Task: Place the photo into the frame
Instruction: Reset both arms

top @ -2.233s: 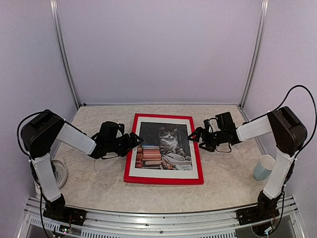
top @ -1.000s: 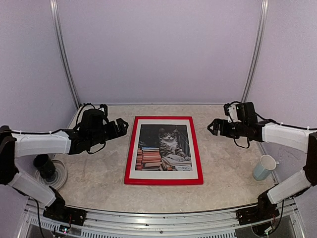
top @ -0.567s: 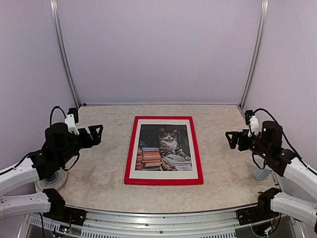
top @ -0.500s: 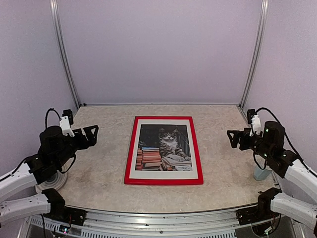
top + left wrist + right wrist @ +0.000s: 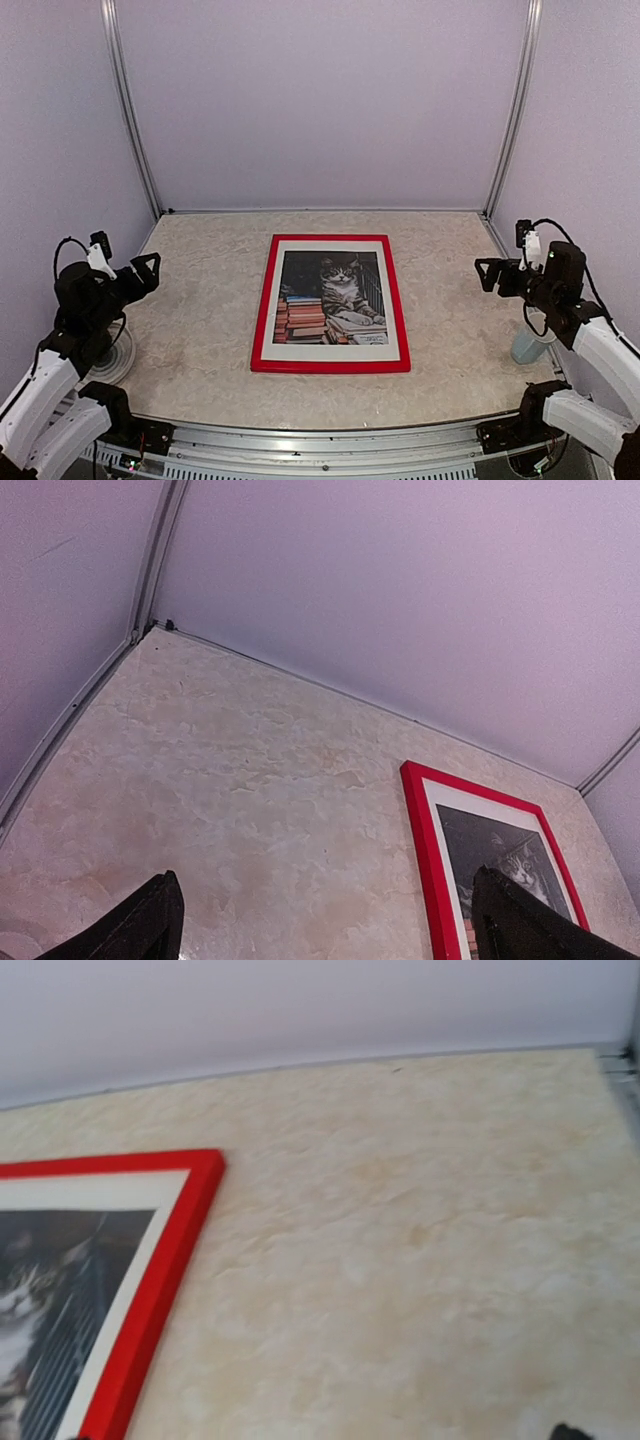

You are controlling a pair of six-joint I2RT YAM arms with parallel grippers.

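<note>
Two arms stand at the near edge of the table, each folded close to its own side wall.

1. Left gripper: positioned over the left margin of the table and well apart from the frame. The fingers are spread wide with nothing between them. In the left wrist view the fingers appear at the bottom corners, with bare table surface between them.
2. Right gripper: positioned over the right margin of the table, also well apart from the frame. The fingers are spread wide and empty. The right wrist view shows only a dark tip at the bottom edge.
3. A round white object lies below the left arm. A pale blue cup stands upright under the right arm, which partly hides it.
4. The frame lies flat at the centre of the table, red face up, between the two grippers.
5. The photo sits inside the frame, surrounded by a white mat. The cat image faces up.
6. A plain pale wall closes the far side of the table.
</note>
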